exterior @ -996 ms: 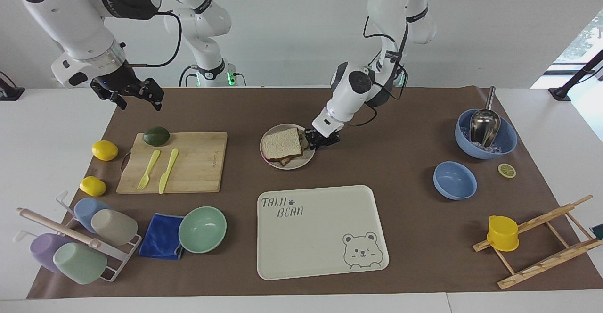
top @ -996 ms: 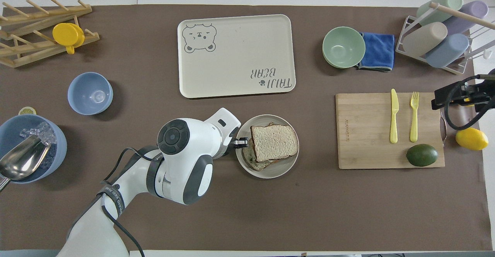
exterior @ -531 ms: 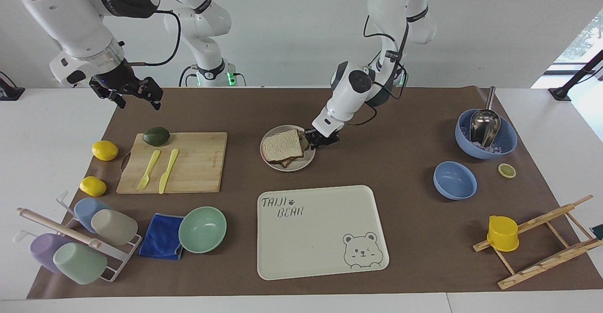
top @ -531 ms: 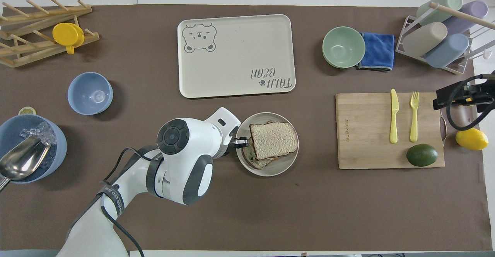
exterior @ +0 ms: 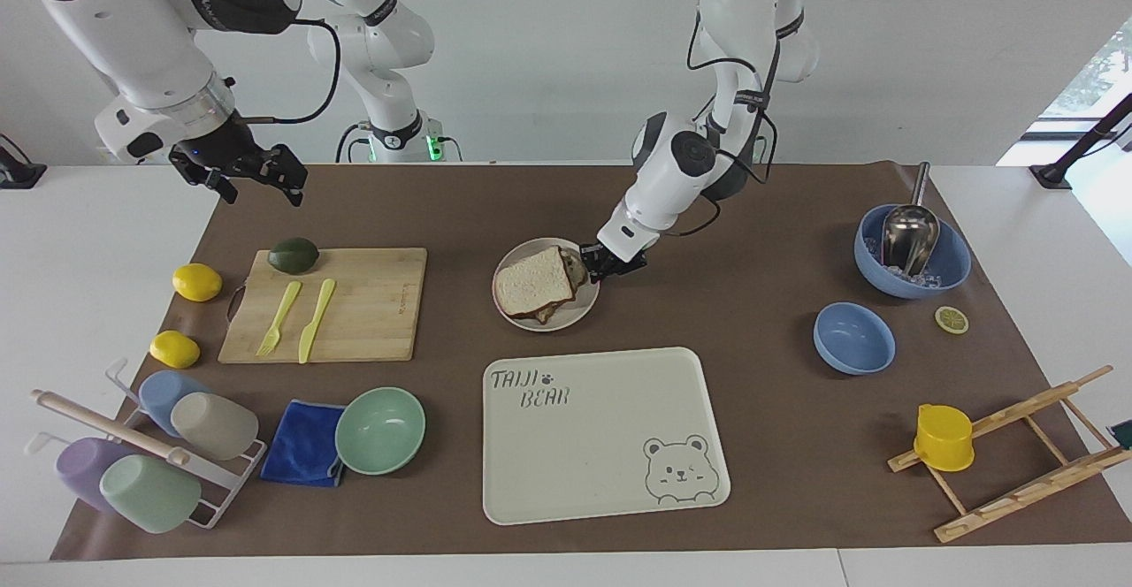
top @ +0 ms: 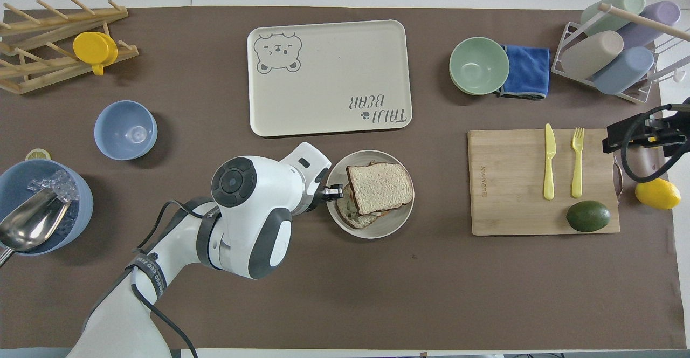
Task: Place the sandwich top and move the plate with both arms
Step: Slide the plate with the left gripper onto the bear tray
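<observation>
White arms (exterior: 672, 171), black cables

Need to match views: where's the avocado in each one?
Facing view: avocado sits on the cutting board's corner nearest the robots, at the view's left.
Overhead view: avocado is on the same board, low at the view's right.
Shared landmark: the yellow fork and knife lie on the board, farther from the robots than the avocado.

The left gripper (top: 335, 191) is clamped on the plate (top: 396, 222) rim. The sandwich top (top: 379, 187) lies on the stack. The right gripper (top: 639, 133) hangs open near the cutting board (top: 506, 185).
</observation>
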Robot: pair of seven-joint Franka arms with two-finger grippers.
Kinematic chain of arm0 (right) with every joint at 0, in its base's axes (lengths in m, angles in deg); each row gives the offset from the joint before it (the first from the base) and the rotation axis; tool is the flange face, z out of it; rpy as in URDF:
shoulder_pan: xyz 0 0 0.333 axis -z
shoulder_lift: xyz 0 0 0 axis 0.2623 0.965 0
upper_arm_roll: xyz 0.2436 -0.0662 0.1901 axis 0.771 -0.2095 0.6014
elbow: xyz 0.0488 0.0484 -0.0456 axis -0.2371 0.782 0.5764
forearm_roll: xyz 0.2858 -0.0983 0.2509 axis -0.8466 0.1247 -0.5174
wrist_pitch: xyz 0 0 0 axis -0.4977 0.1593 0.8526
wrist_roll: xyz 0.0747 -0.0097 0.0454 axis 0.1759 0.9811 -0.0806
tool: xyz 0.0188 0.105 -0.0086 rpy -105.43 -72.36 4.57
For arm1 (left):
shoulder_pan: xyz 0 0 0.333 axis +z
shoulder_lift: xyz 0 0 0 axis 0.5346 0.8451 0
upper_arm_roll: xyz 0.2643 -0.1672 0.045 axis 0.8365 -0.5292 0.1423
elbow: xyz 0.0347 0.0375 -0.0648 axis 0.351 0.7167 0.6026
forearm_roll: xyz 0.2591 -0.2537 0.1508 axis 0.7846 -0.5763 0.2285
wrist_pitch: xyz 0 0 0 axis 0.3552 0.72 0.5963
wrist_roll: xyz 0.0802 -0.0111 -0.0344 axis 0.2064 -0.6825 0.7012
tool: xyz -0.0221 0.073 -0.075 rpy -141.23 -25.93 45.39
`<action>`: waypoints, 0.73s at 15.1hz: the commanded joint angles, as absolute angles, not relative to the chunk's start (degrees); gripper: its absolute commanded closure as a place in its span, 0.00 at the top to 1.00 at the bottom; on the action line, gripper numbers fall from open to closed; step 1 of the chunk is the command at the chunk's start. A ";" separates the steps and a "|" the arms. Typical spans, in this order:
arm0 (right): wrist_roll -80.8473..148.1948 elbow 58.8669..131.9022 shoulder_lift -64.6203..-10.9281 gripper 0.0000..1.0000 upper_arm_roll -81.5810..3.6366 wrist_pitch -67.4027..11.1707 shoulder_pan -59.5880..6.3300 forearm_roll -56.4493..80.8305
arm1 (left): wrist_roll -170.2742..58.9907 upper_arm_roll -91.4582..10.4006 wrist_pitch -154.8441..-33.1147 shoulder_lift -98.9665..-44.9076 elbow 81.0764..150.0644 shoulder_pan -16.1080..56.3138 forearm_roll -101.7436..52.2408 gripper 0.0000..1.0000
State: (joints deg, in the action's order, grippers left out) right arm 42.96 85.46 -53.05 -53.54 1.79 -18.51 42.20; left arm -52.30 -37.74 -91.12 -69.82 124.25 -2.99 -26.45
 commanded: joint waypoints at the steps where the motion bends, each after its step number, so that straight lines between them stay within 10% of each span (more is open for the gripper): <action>1: 43.52 86.82 -54.26 1.00 -53.29 1.06 -18.37 42.52 | -51.92 -37.59 -83.67 -68.74 115.91 1.46 -26.16 0.00; 11: 38.26 86.38 -54.17 1.00 -52.94 0.62 -18.02 42.34 | -53.07 -37.85 -76.80 -51.79 89.46 11.58 -22.99 0.00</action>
State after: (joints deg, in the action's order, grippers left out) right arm 41.10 85.46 -53.21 -53.22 1.41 -18.63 42.20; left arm -53.00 -37.27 -79.17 -58.84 98.80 10.76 -23.25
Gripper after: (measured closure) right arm 0.000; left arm 0.960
